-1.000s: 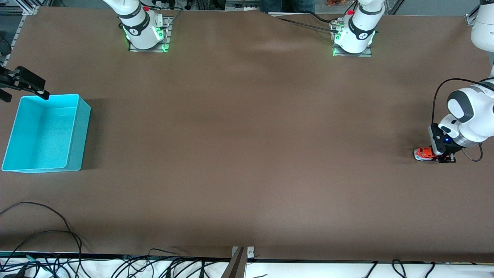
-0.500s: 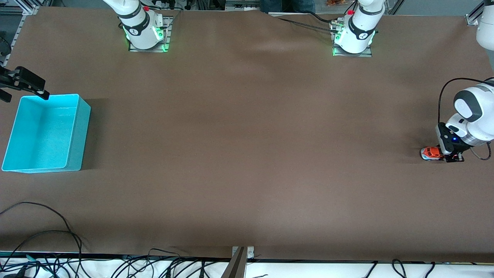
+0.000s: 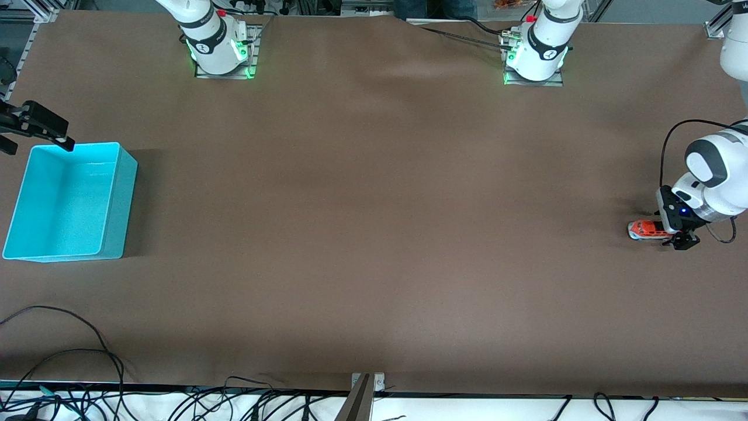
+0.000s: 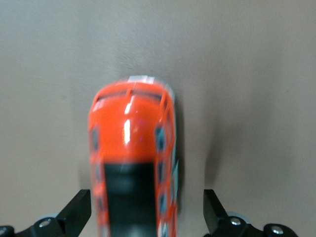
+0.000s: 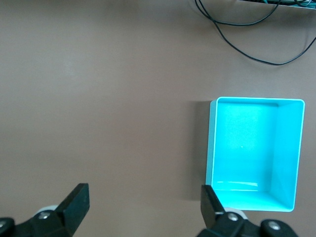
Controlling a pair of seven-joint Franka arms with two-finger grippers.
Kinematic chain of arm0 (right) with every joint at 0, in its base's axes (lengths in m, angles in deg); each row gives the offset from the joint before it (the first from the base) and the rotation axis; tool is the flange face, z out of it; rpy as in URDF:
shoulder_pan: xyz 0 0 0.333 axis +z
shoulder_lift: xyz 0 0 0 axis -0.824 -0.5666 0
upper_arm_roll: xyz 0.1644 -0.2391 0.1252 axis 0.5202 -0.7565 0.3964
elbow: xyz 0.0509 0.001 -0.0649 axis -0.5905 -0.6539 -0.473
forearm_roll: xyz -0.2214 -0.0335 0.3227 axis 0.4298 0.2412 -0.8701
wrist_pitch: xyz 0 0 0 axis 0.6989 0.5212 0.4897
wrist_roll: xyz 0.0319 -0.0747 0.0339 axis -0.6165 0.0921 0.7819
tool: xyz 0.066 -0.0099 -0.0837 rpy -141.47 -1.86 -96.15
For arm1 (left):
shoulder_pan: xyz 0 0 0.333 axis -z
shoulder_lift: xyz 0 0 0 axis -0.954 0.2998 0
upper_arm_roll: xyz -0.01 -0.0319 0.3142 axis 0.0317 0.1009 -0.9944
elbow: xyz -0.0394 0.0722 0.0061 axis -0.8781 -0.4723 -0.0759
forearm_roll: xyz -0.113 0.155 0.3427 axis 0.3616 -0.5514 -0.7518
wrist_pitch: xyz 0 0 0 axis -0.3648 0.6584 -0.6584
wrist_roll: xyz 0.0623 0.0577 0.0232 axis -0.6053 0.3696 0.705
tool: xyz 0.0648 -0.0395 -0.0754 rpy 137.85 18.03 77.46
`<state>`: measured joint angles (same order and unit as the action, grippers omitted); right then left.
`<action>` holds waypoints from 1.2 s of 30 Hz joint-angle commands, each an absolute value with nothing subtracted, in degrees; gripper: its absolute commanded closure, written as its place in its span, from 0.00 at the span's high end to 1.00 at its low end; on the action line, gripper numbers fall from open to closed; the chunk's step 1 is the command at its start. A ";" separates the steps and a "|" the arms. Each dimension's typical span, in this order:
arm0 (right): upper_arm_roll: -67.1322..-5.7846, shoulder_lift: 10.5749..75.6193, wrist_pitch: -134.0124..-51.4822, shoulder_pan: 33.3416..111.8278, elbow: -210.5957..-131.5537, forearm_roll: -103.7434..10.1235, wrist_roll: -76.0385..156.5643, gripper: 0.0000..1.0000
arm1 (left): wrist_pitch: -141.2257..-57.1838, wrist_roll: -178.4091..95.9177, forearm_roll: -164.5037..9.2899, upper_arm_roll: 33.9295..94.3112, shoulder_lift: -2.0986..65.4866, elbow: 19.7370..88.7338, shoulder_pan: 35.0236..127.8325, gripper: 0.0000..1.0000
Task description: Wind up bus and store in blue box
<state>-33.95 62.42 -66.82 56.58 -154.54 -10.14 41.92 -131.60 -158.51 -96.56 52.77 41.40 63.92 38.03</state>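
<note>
At the left arm's end, the bus sits between the spread left end effector fingers — untouched; right end effector waits open above the blue box.

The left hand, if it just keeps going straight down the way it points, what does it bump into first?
Most likely the table. The left hand points down at the table with its fingers open on either side of the toy, so its fingertips would probably meet the table first, though depth is unclear.
</note>
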 commanded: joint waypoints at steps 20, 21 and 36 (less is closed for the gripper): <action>-33.82 62.25 -66.34 56.37 -153.79 -9.35 41.91 1.00 | -99.91 -146.32 -98.20 58.89 36.13 45.23 45.21 1.00; -33.82 62.25 -66.42 56.45 -153.79 -9.35 41.91 1.00 | -99.03 -145.18 -98.29 58.89 36.13 44.53 46.09 1.00; -33.82 62.17 -66.33 56.37 -153.79 -9.35 41.91 1.00 | -88.92 -125.67 -103.30 59.24 36.13 36.00 56.99 1.00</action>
<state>-33.96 62.39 -66.82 56.57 -154.54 -10.12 41.92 -92.40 -130.68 -101.64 59.47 35.82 39.50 55.06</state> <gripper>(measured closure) 0.000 0.000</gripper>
